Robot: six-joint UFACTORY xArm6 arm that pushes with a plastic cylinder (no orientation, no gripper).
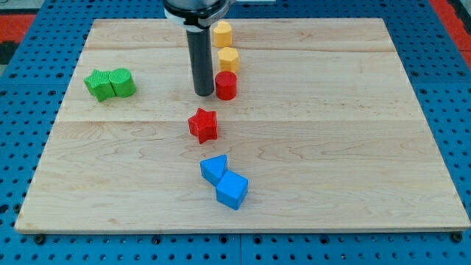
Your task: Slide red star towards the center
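The red star lies on the wooden board, a little left of the board's middle. My tip is just above the star in the view, with a small gap between them. The tip stands right beside the red cylinder, on its left.
Two yellow blocks stand in a column above the red cylinder. Two green blocks sit together at the left. Two blue blocks sit touching below the star.
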